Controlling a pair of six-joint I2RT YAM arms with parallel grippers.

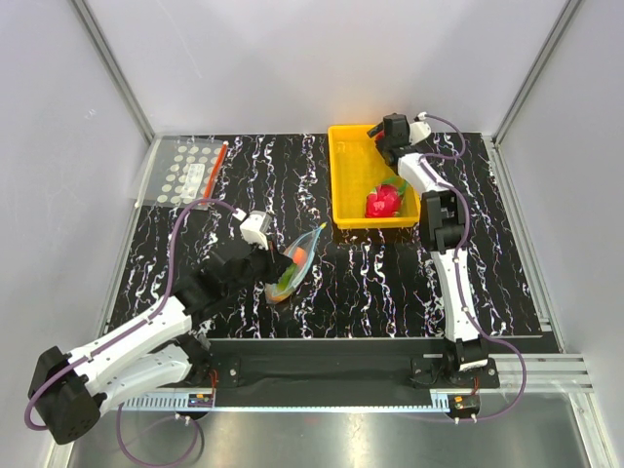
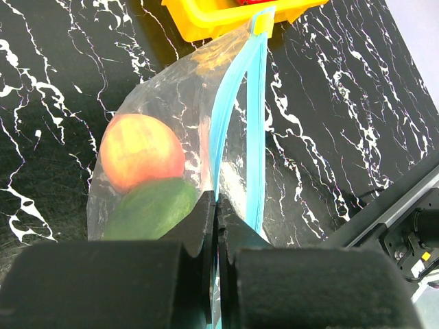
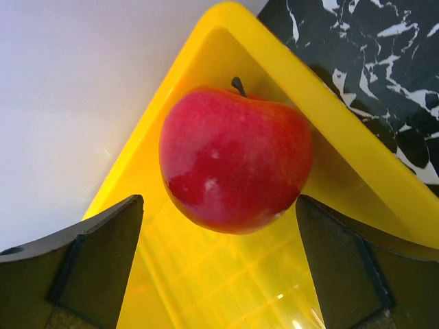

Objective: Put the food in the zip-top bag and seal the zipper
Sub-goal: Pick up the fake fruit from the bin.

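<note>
Right gripper [image 3: 219, 199] hangs spread wide, holding nothing, straddling red apple [image 3: 233, 157] in corner of yellow tray [image 3: 357, 178], back of desk, just right of centre. Left gripper [image 2: 217, 202] clamps zipper [image 2: 236, 116] of zip-top bag [image 2: 158, 82], mid-desk. Close squarely across apple's widest part; bag mouth possibly too narrow.

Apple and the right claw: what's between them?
Just bare yellow tray floor between the apple and the open right gripper, shown in the right wrist view.
</note>
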